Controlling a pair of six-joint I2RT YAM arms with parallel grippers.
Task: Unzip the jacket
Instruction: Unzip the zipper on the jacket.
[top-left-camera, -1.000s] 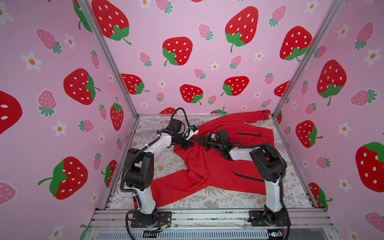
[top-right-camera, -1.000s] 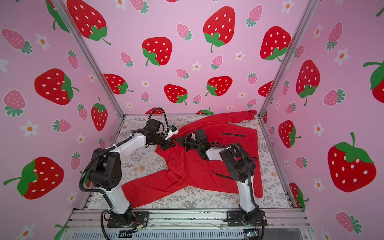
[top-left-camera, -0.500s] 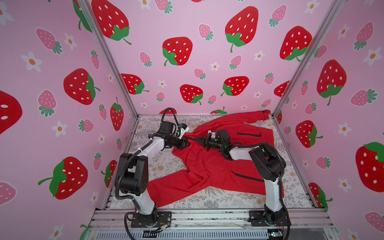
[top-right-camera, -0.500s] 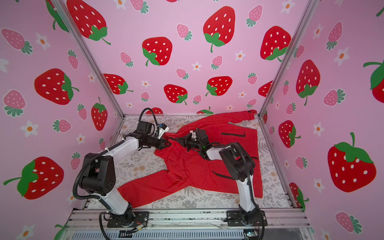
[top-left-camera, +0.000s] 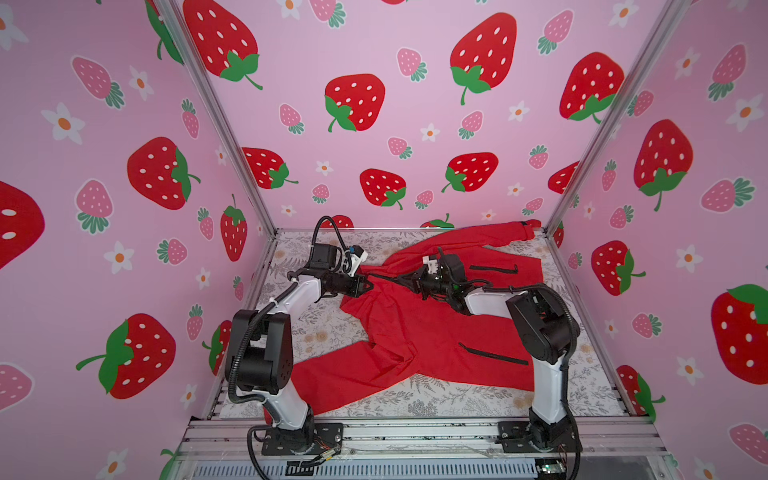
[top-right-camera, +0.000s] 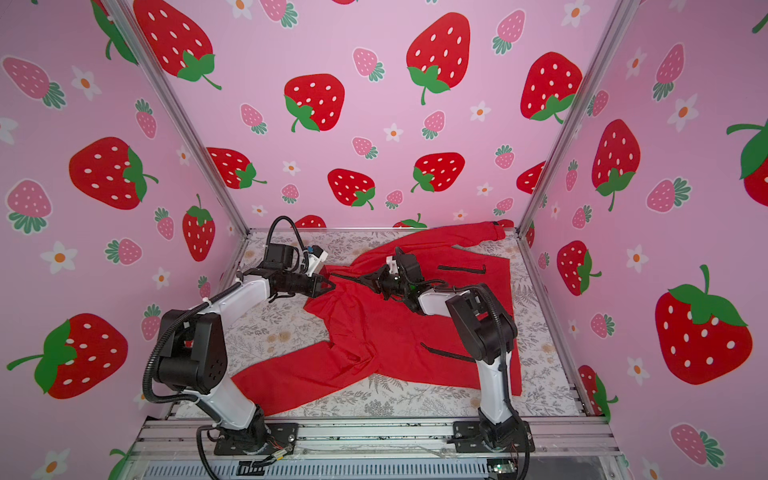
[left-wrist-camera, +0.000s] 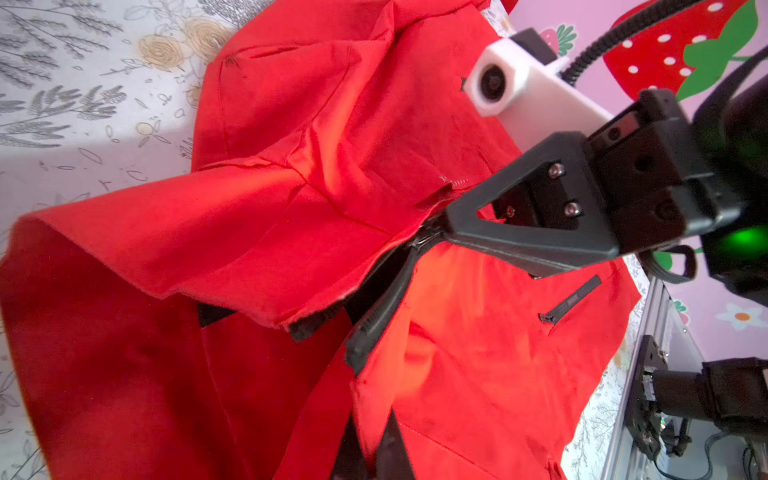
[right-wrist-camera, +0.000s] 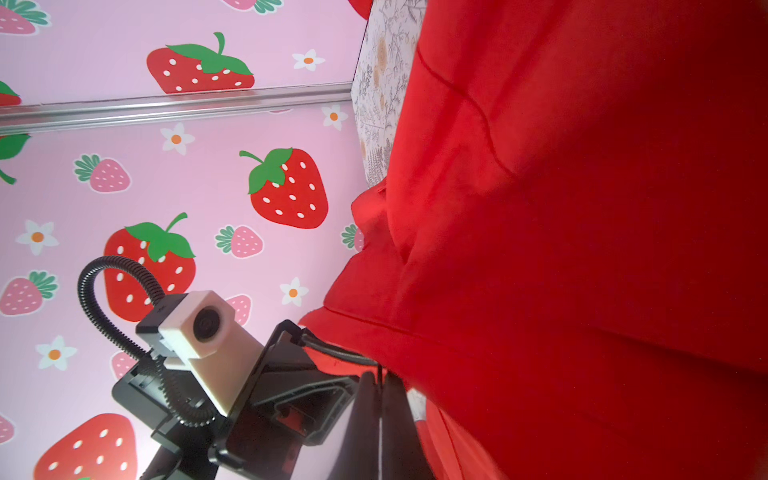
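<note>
The red jacket (top-left-camera: 415, 332) (top-right-camera: 374, 332) lies spread on the floral table, one sleeve (top-left-camera: 498, 230) reaching the back right corner, the other (top-left-camera: 340, 378) the front left. My left gripper (top-left-camera: 369, 286) (left-wrist-camera: 376, 449) is shut on the jacket's red front edge near the collar. My right gripper (top-left-camera: 400, 279) (right-wrist-camera: 380, 399) faces it a short way off, shut on the zipper pull (left-wrist-camera: 428, 241). The black front zipper (left-wrist-camera: 382, 307) gapes open above the pull, and a short black strand (top-left-camera: 382, 276) stretches between the two grippers. The zipper's lower part is hidden by folds.
Two black pocket zippers (top-left-camera: 494, 269) (top-left-camera: 492, 354) show on the jacket's right half. Bare floral cover (top-left-camera: 316, 328) lies left of the jacket, beside the left arm. Pink strawberry walls close three sides; an aluminium rail (top-left-camera: 415, 432) runs along the front.
My left arm has swung leftward, drawing the jacket's front edge with it. The gap between the two grippers has widened. The right gripper has hardly moved.
</note>
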